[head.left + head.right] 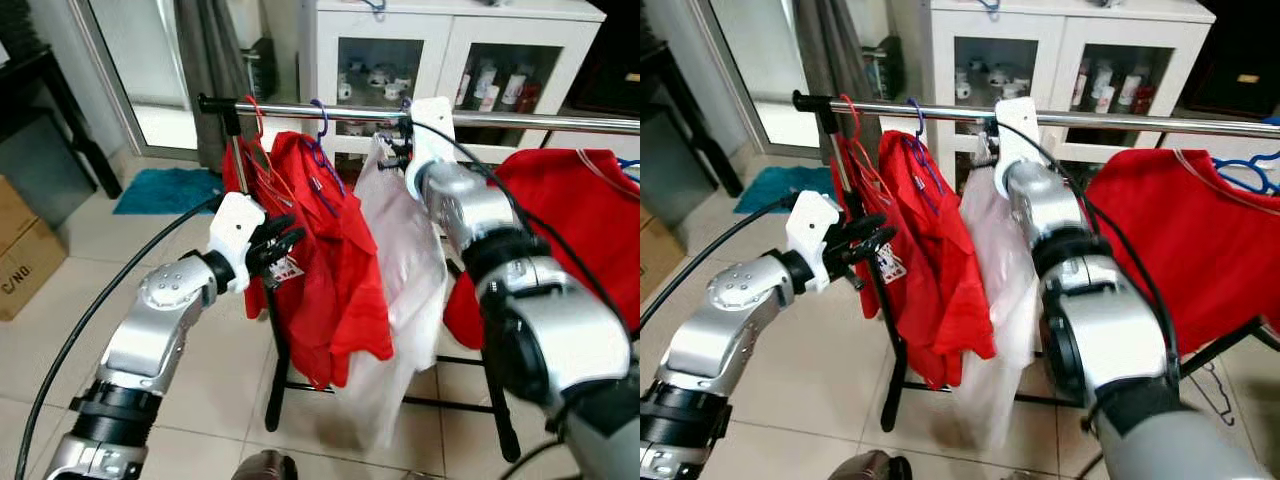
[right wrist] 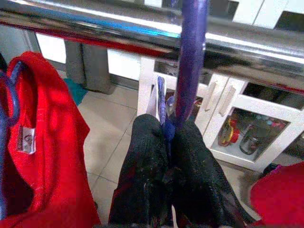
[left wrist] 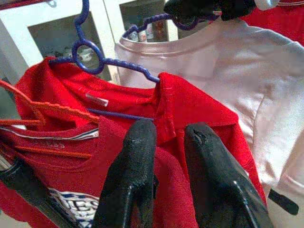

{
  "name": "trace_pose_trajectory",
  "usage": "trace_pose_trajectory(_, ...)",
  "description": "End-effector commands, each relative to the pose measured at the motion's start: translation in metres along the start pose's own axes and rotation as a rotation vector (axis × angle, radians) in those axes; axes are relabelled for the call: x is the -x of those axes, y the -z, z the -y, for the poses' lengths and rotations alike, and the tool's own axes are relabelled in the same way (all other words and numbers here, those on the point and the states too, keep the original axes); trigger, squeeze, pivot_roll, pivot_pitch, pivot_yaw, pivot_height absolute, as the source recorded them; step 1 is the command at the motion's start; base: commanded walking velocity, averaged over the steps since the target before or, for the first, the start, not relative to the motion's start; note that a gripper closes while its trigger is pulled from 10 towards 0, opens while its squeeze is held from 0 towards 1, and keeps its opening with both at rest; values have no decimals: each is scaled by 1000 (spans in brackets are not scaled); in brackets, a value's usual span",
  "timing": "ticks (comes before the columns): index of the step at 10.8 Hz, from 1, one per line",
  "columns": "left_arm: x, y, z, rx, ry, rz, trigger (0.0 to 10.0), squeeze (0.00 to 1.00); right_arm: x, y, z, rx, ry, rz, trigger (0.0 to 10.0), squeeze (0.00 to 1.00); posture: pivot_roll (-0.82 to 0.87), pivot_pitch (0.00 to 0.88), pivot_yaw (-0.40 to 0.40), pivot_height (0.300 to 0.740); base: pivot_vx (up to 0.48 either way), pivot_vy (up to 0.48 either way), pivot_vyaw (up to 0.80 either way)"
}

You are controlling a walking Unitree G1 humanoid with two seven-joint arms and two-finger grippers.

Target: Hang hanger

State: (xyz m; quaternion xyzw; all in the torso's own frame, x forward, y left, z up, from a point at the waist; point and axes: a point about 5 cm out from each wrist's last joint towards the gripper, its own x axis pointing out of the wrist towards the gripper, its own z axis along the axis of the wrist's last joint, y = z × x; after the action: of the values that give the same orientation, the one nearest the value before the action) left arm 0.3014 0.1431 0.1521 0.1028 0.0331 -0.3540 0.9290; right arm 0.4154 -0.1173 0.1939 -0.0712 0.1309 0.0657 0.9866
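Right claw raised, gripping hanger

From the head we look forward and down with two eyes; both share the long chrome clothes rail. Our left wrist camera is close to the red shirts. Our right wrist camera looks forward and a little down, very near this rail.

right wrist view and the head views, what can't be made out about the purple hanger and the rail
- Purple hanger: its hook top over the rail is cut off by the right wrist view's top edge.
- Right end effector: its grip is hidden behind its white mount in the eye views.
- Rail's right end: cut off by the frame edge.
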Motion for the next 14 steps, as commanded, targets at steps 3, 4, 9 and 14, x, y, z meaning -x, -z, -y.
trace_pose_trajectory(3, 15, -2, -5, -5, -21, -32, 10000, 0, -1, -12, 1, -9, 21, 16, 10000, 0, 113, 0, -2, 740, 0, 0, 0)
trace_pose_trajectory(4, 20, -1, -5, -8, -22, -49, 10000, 0, -2, -10, 0, -14, 15, 4, 10000, 0, 128, 0, -7, 740, 0, 0, 0)
trace_pose_trajectory(9, 31, -1, -4, 68, -86, -38, 10000, 0, -2, 0, 2, -46, -41, -3, 10000, 1000, 128, 0, -10, 740, 0, 0, 0)
trace_pose_trajectory(14, 8, 1, -3, 164, -259, 52, 10000, 0, 84, 35, 33, -237, -313, 329, 10000, 1000, 10, 0, 71, 740, 0, -148, 0)
